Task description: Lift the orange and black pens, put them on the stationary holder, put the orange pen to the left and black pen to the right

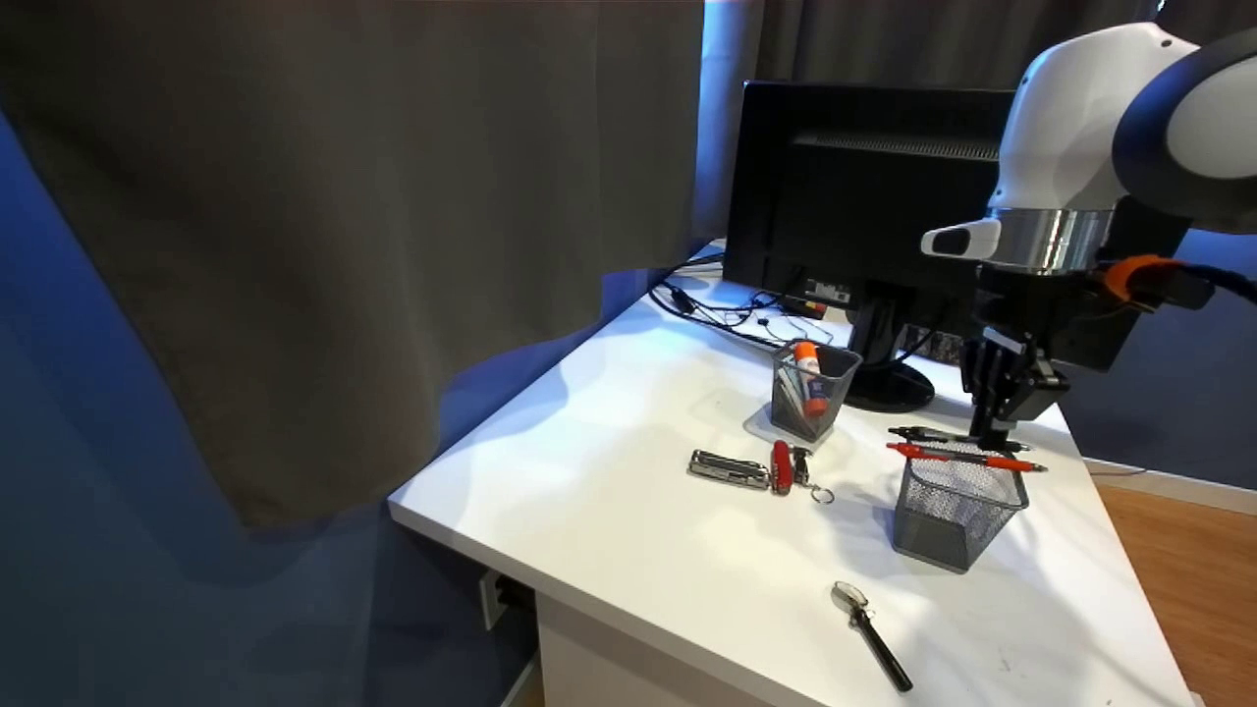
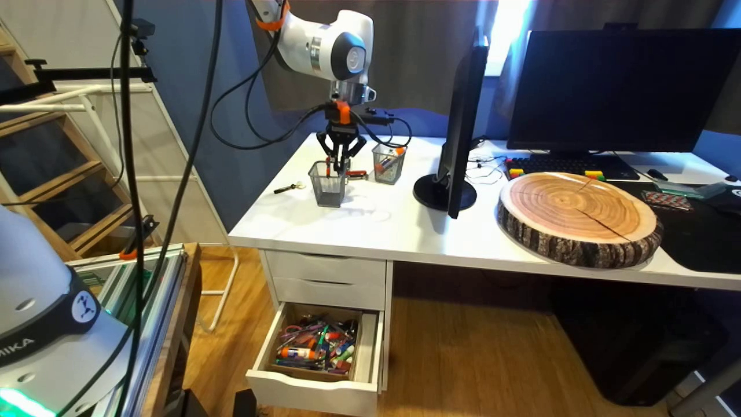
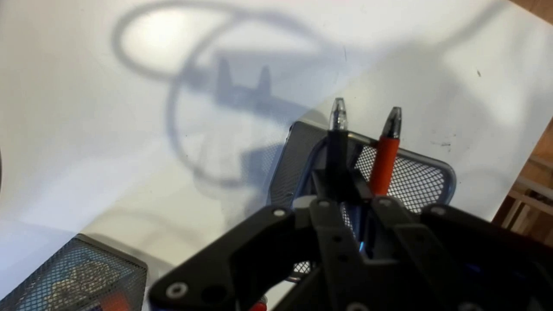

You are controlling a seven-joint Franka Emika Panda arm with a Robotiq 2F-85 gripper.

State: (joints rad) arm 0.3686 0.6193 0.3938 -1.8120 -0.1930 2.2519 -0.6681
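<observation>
— How are the pens seen to look?

— The black pen [image 3: 337, 144] is given a dark barrel and a clear, tapered end. The orange pen [image 3: 384, 166] is orange-red, finished with a smoky tip.

— And where are they found?

— Both are seen above the stationary holder [image 1: 933, 535], an open box of grey wire mesh. The black pen is gripped over its mouth by the gripper [image 3: 339, 183], whose fingertips are pressed close, only the barrel being caught between them. The orange pen is stretched alongside, across the holder's top; whether the rim is touched cannot be told.

— Can any writing be read?

— "IKA" can be made out on the black band [image 2: 55, 325] of the white robot body [image 2: 29, 272], the word's start being cut off. The sticker [image 1: 828, 291] on the monitor [image 1: 864, 196] and the print on the orange-capped stick [image 1: 811, 378], in a second mesh cup [image 1: 793, 420], are too small to be read.

— What of edges and room?

— In an exterior view, the holder is set near the right-hand edge of the white desk [image 1: 628, 471], with wooden floor [image 1: 1198, 579] beyond. Desk surface is shown between it and the black-handled tool [image 1: 877, 643].
</observation>
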